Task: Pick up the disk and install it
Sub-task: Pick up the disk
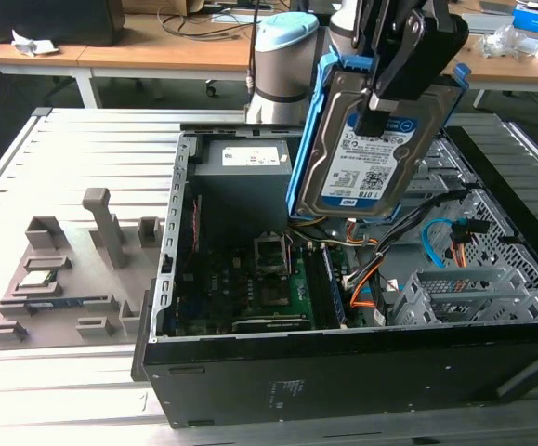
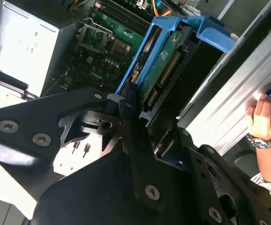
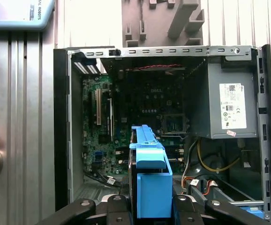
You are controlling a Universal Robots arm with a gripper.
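The disk, a silver hard drive with a white-and-blue label in a blue plastic frame, hangs tilted on edge above the open computer case. My gripper is shut on it from above, one black finger lying across the label. In the second wrist view the disk shows its green circuit side and connector, clamped at the gripper. The first wrist view looks down along the blue frame into the case, with the gripper around it.
Inside the case lie the motherboard, a grey power supply, orange and blue cables and a grey metal drive bay. A grey foam tray with small parts sits at the exterior view's left. A person's hand rests on a button.
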